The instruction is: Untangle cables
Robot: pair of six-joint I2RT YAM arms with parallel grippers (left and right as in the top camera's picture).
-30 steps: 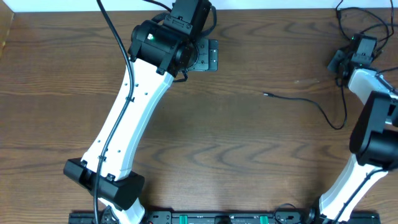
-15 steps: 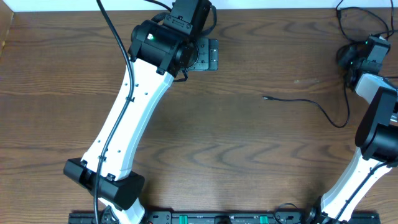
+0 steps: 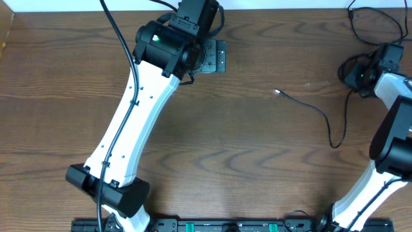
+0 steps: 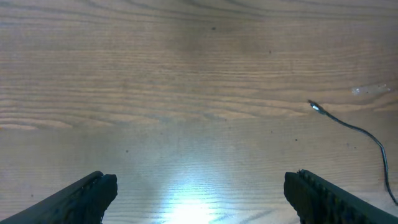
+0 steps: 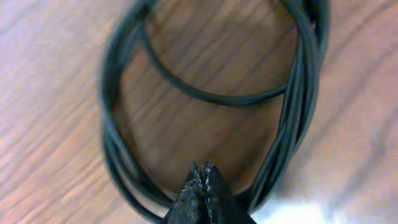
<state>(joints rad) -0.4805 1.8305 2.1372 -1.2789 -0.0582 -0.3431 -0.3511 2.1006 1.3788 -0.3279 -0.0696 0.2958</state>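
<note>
Black cables (image 3: 332, 145) trail down the right side of your overhead view, with one plug end (image 3: 277, 93) loose on the wooden table (image 3: 225, 142). Both the overhead and right wrist views show coils (image 5: 290, 118) ringing the right gripper (image 5: 202, 180). Its tips are pinched together, but you can't tell if they've caught a strand. Your left gripper (image 4: 199, 193) gapes wide.

The overhead camera looks straight down on the whole table (image 3: 257, 174), the left wrist camera slants down at its wood, sharing the loose cable tip (image 4: 316, 107) with overhead, and the right wrist camera sits close over black cable loops (image 5: 111, 124).
</note>
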